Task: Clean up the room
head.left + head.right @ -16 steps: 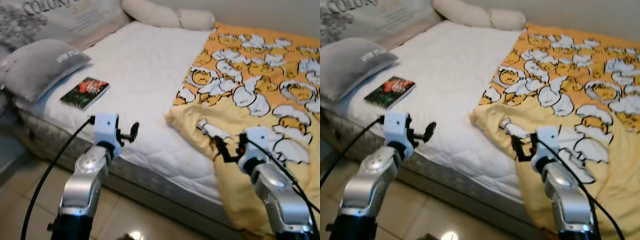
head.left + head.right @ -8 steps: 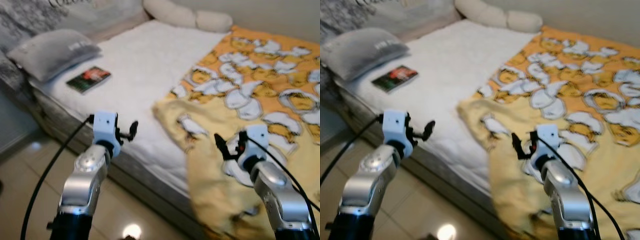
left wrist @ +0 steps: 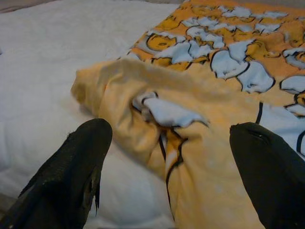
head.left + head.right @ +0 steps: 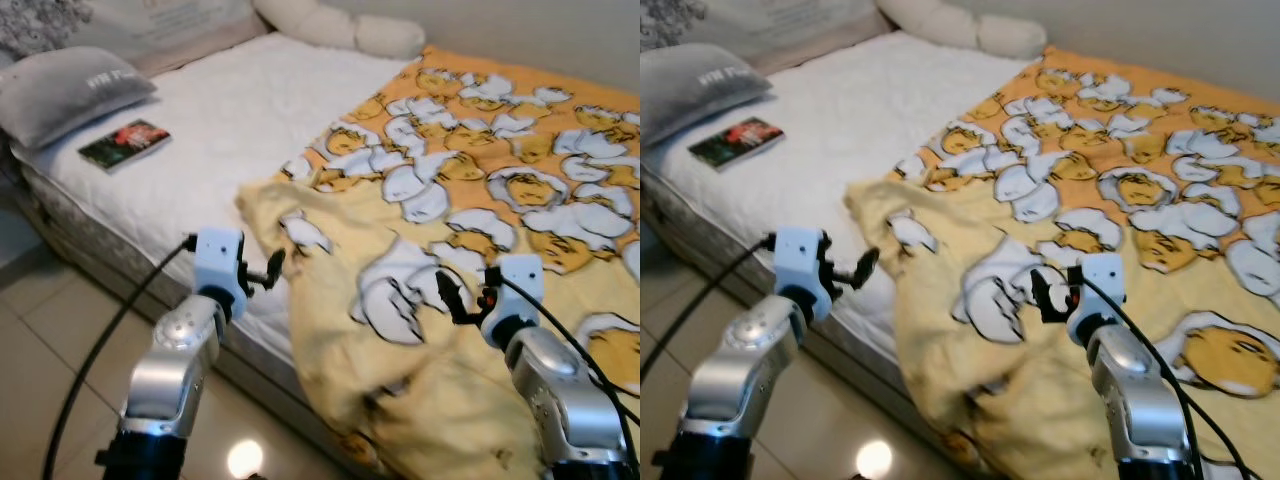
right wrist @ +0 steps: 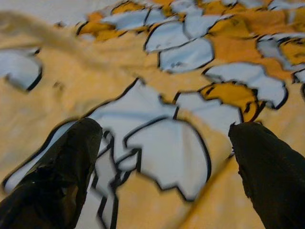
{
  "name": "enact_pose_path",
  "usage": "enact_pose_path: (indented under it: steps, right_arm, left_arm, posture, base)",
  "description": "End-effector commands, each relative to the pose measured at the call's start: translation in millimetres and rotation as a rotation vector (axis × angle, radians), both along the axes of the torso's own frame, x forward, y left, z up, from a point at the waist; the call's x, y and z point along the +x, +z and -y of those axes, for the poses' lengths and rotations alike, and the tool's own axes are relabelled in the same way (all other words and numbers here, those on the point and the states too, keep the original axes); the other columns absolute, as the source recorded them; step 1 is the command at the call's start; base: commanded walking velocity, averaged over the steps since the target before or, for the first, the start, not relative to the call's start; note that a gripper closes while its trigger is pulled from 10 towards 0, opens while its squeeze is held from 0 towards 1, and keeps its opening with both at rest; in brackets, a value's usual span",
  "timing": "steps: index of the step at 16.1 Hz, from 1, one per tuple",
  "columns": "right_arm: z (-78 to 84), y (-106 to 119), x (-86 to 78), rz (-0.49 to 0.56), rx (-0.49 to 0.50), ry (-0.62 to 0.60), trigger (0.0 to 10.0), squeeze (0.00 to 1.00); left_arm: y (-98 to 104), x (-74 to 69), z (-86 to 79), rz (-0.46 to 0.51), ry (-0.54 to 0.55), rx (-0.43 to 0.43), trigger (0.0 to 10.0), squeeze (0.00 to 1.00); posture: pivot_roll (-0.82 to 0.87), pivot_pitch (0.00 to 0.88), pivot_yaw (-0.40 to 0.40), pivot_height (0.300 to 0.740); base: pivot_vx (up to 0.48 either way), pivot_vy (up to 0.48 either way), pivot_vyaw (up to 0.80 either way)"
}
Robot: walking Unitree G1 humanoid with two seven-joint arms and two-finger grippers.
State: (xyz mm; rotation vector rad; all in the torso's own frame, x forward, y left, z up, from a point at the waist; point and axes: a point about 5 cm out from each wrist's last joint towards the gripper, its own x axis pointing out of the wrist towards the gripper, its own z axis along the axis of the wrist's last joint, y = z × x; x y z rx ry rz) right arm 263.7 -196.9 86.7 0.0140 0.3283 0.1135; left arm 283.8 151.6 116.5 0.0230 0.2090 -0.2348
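Both the left gripper [image 4: 262,273] and right gripper [image 4: 459,297] hover open, empty, the left beside the rumpled blanket [image 4: 430,240] and the right above it, apparently positioned for grasping its bunched edge.

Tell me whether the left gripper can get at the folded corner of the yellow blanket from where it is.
Probably yes: the left gripper hangs open just short of the blanket corner, with bare white mattress between them.
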Motion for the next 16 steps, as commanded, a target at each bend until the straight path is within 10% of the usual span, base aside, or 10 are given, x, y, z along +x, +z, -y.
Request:
enact_pose_path:
  steps: [1, 10, 13, 15, 16]
  right_arm:
    - [-1.9, -0.3, -0.1, -0.012, 0.011, -0.003, 10.0, 1.00]
    - [3.1, -22.3, 33.8, -0.200, 0.410, -0.173, 10.0, 1.00]
    - [8.5, -44.4, 51.9, -0.282, 0.489, -0.292, 10.0, 0.48]
    - [9.2, -49.0, 55.9, -0.295, 0.475, -0.283, 10.0, 0.32]
    - [10.4, -51.0, 56.9, -0.299, 0.465, -0.285, 10.0, 0.04]
  left_arm:
    - [2.0, -0.3, -3.3, 0.002, 0.002, 0.007, 10.0, 0.60]
    - [-7.6, -18.1, 8.6, -0.078, -0.277, 0.075, 10.0, 0.61]
    - [-5.3, -46.9, 16.5, -0.151, -0.594, 0.041, 10.0, 0.62]
    - [-2.7, -62.0, 17.6, -0.213, -0.738, 0.030, 10.0, 0.61]
    - [-1.2, -69.2, 17.4, -0.239, -0.791, 0.030, 10.0, 0.60]
  posture:
    - [0.00, 0.000, 0.007, 0.740]
    - [-0.01, 0.000, 0.012, 0.740]
    - [0.02, 0.000, 0.008, 0.740]
    - [0.05, 0.000, 0.004, 0.740]
    - [0.06, 0.000, 0.003, 0.740]
  base:
    - [0.000, 0.000, 0.00]
    - [0.000, 0.000, 0.00]
    - [0.000, 0.000, 0.00]
    - [0.000, 0.000, 0.00]
    - [0.000, 0.000, 0.00]
